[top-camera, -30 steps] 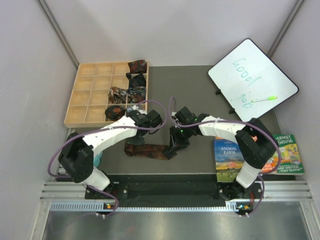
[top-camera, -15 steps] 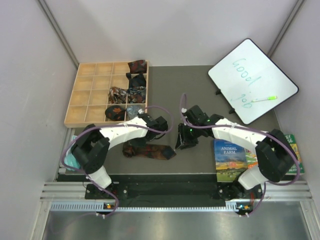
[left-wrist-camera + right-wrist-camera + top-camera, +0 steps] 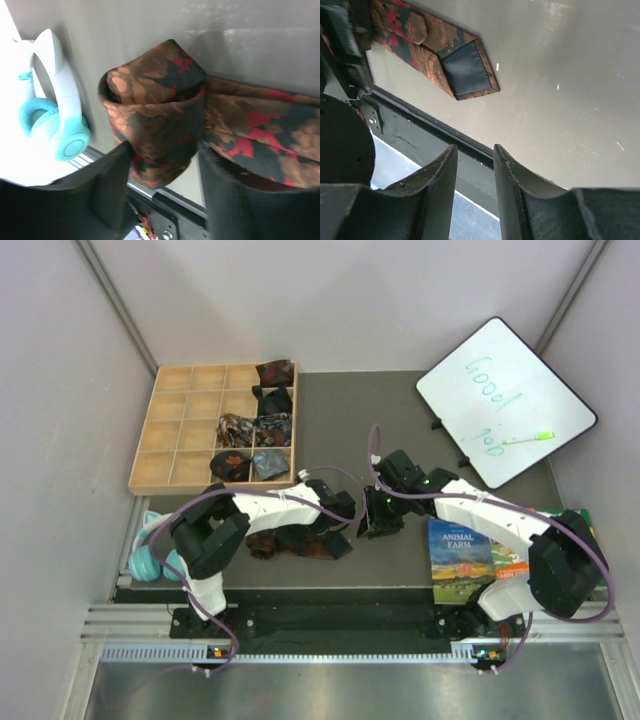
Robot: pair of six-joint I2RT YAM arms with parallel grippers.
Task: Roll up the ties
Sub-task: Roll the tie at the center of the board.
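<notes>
— Where is there room, going left to right?
— The teal headphones (image 3: 148,558) lie at the near left corner of the table (image 3: 390,430). The tray (image 3: 165,486) with the rolled ties (image 3: 262,425) fills the far left corner. The bare stretch is mid-table, beyond both my arms.
— And the long tie?
— The long tie (image 3: 150,105) lies along the near edge, just beside the black rail (image 3: 430,130). My left gripper (image 3: 164,150) is open above it, near its looped end, with nothing held.
— What does the overhead view hide?
— Part of the tie's middle, which my left arm covers there. My right wrist view shows the tie's wide end turned lining-up, close to the edge.
— Your right hand?
— My right gripper (image 3: 475,150) hangs just right of that end, fingers narrow with nothing between them. Right of it lies a book (image 3: 458,558), and farther back the whiteboard (image 3: 505,400), both well apart from the tie
</notes>
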